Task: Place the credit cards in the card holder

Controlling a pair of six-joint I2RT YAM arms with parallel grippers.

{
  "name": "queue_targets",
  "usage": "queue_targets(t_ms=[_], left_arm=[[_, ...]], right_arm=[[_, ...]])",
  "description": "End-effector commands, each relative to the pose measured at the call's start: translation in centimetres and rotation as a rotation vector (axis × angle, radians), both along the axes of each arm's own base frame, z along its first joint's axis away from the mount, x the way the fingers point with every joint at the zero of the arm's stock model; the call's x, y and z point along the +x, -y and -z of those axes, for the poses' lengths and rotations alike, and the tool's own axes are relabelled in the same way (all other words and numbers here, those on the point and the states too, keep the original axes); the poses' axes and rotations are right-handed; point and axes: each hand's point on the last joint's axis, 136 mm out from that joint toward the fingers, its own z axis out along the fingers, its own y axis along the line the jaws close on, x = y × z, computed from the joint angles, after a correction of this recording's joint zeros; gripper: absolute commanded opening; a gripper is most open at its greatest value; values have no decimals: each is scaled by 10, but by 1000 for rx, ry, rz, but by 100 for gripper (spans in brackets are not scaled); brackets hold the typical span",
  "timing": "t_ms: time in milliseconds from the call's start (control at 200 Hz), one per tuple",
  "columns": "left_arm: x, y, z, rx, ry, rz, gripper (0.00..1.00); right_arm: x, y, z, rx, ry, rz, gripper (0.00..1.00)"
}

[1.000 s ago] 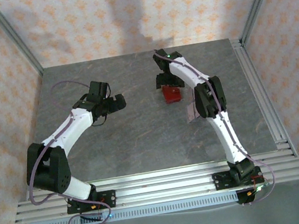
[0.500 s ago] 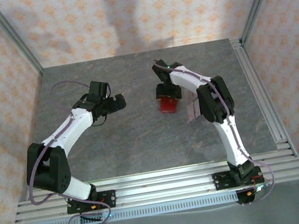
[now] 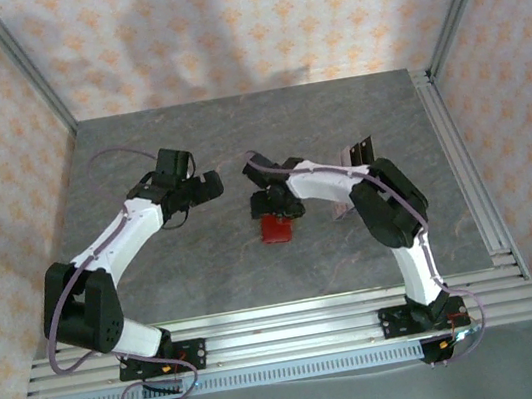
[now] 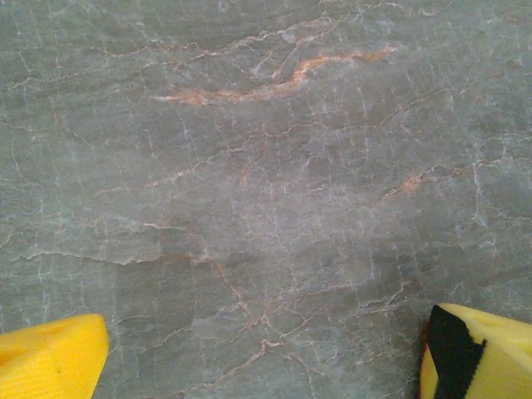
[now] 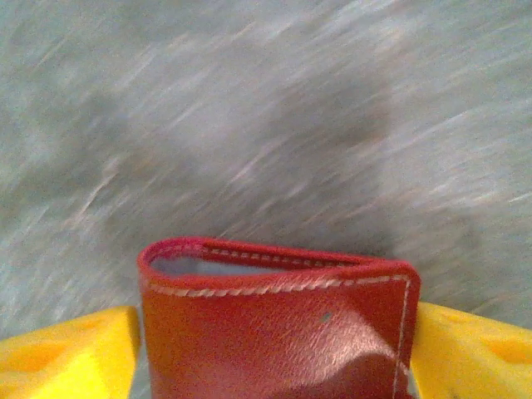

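The right claw [image 5: 274,349] is grasping the red wallet [image 3: 273,227] by its sides, pinching it between yellow fingers [image 5: 66,353] near the middle of the tabletop [image 3: 205,260]. Slightly farther back and to the left, the left claw [image 3: 205,187] is hanging released, fingers spread wide, over the stone.

card holder [image 3: 274,228]: red, mid-table, at the tips of the right gripper [image 3: 273,209]
left gripper [image 3: 208,185]: over grey table [image 3: 206,265], apart from it

Within right tool [image 5: 271,353], card holder [image 5: 278,312]
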Motion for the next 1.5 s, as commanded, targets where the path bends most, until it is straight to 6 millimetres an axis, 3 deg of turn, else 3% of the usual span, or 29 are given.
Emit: queue_targets(t_ms=[0,190,270,395,591,736,931,1496], left_arm=[[-7,-2,-7,-25,13,-14,100],[-11,-4,-11,-29,27,-17,100],[-11,-4,-11,-33,31,-20,100],[-11,-2,-12,-44,35,-20,100],[-9,-1,-13,-50,40,-17,100],[-9,-1,-13,-52,41,-24,100],[-8,0,-12,-57,40,-21,100],[-7,2,-8,-65,32,-16,100]], right_arm=[[1,-5,-43,48,81,29,99],[12,1,-99,78,219,28,99],[12,-1,-111,147,237,30,99],[10,0,-115,230,247,30,97],[0,17,-81,98,127,23,67],[-9,34,-51,-115,72,-9,56],[-17,29,-34,-221,52,-69,52],[-24,10,-9,-223,10,-111,52]])
